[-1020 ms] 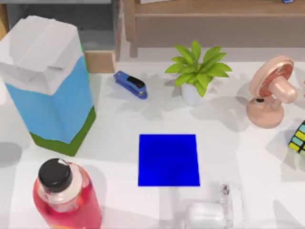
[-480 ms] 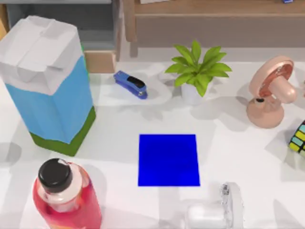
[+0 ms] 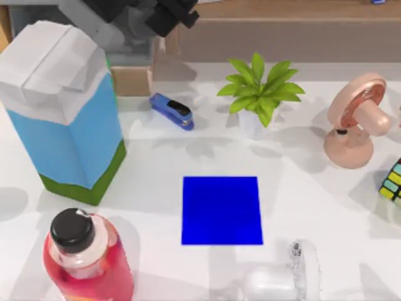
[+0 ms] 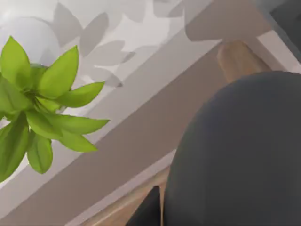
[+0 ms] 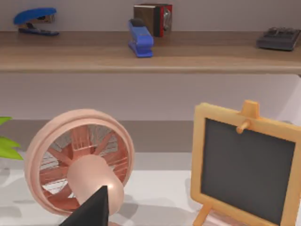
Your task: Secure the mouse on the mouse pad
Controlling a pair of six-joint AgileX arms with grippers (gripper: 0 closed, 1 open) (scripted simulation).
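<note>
1. The left gripper (image 3: 172, 15) hangs dark over the far-left part of the counter (image 3: 156, 163), beyond the blue-and-black stapler (image 3: 172, 111). How wide it stands, I cannot tell.
2. The left wrist view looks onto the potted plant (image 4: 42, 103), its green leaves spread over a white pot.
3. The mouse pad (image 3: 221, 210) lies flat at the middle of the counter, toward the near edge, its bright blue square showing whole.
4. Just beside the pad's near-right corner, at the near edge, sits a white translucent object (image 3: 272, 282), apart from the pad.
5. A tall blue-and-white carton (image 3: 59, 106) stands along the left edge, with a red bottle (image 3: 84, 254) at the near-left corner.
6. The pink fan (image 3: 357, 119) stands toward the far-right, and a coloured cube (image 3: 393, 179) sits at the right edge.
7. A dark tip of the right gripper (image 5: 94, 209) pokes up before the fan, with a small chalkboard easel (image 5: 247, 165) beside it. Its opening cannot be told.
</note>
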